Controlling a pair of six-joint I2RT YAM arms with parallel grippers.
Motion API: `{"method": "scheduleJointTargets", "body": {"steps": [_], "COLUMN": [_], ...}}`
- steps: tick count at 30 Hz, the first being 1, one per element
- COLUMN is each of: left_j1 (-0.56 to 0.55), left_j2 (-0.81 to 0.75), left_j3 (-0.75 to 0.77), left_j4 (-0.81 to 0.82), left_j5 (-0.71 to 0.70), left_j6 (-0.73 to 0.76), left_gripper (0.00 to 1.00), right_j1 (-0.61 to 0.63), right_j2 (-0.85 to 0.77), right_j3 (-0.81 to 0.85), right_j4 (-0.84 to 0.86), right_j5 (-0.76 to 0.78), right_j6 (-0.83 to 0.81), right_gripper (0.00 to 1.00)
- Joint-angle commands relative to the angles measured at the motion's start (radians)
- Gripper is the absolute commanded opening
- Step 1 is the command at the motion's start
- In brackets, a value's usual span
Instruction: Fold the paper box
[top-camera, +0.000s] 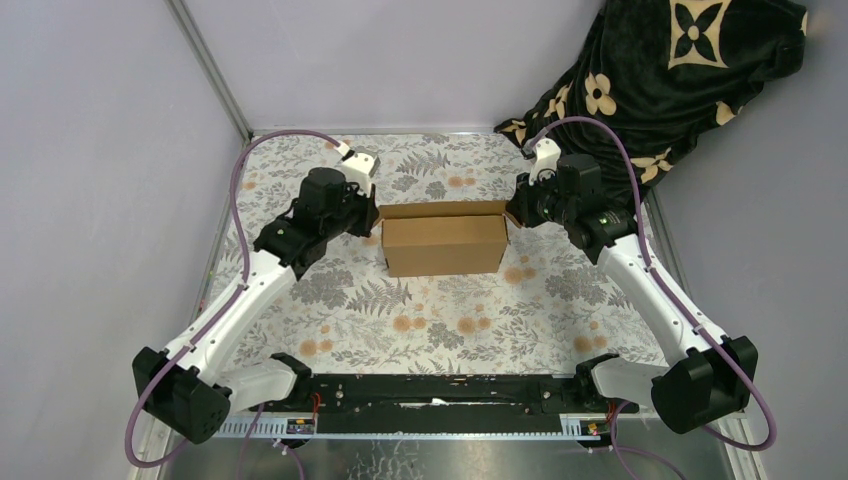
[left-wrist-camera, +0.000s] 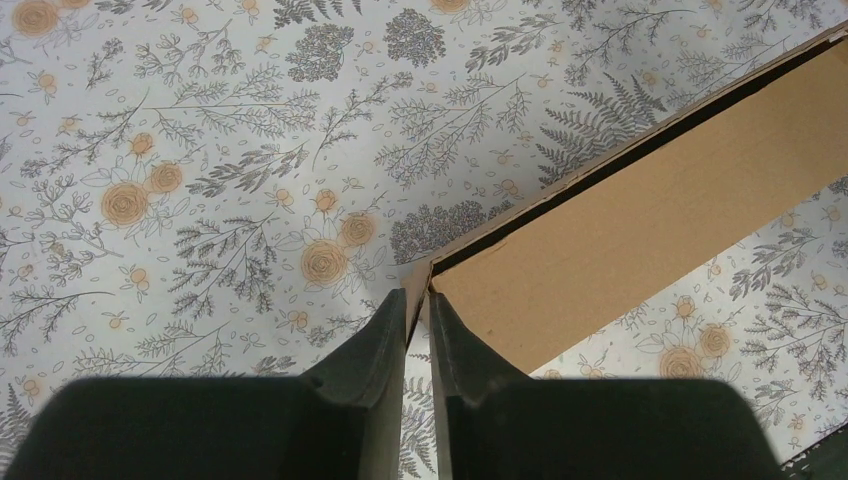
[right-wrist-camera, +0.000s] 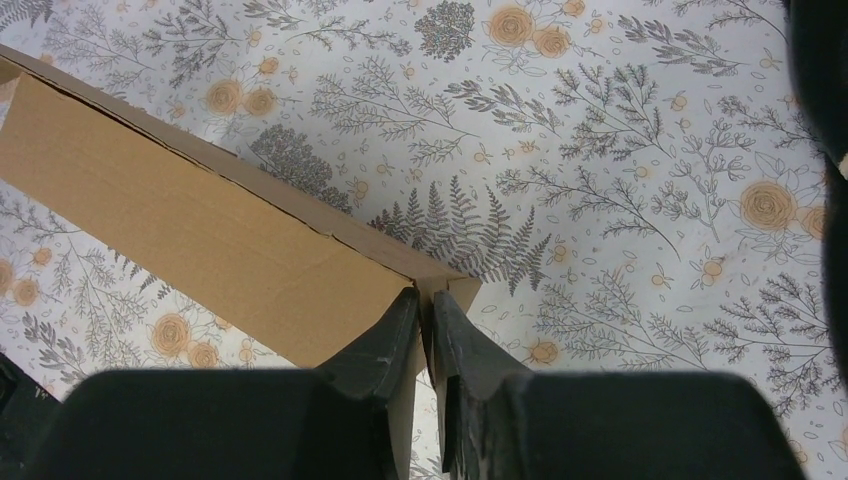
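Left tool and right tool are each clamped on the brown corrugated cardboard box, one per end.
The box stands mid-bench on the floral-print bench, long face toward the arm bases. Each tool pinches a thin upright cardboard edge at its end corner, fingers nearly together with only cardboard between them. A black patterned cloth is bunched at the far right corner.

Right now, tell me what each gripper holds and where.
Both hold the paper box. The left gripper pinches the cardboard edge at its left end; the right gripper pinches the edge at its right end.
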Motion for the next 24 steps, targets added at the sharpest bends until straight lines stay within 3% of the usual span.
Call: {"method": "scheduleJointTargets", "body": {"steps": [1, 24], "left_j1": [0.005, 0.004], "left_j2": [0.009, 0.068], "left_j3": [0.03, 0.098], "left_j4": [0.038, -0.016], "left_j5": [0.001, -0.011], "left_j6": [-0.003, -0.036], "left_gripper": [0.19, 0.11], "right_j1": [0.005, 0.023], "right_j2": [0.003, 0.021], "right_j3": [0.057, 0.085], "right_j4": [0.021, 0.007], "right_j5": [-0.031, -0.02], "right_j6": [-0.002, 0.01], "right_gripper": [0.16, 0.03]}}
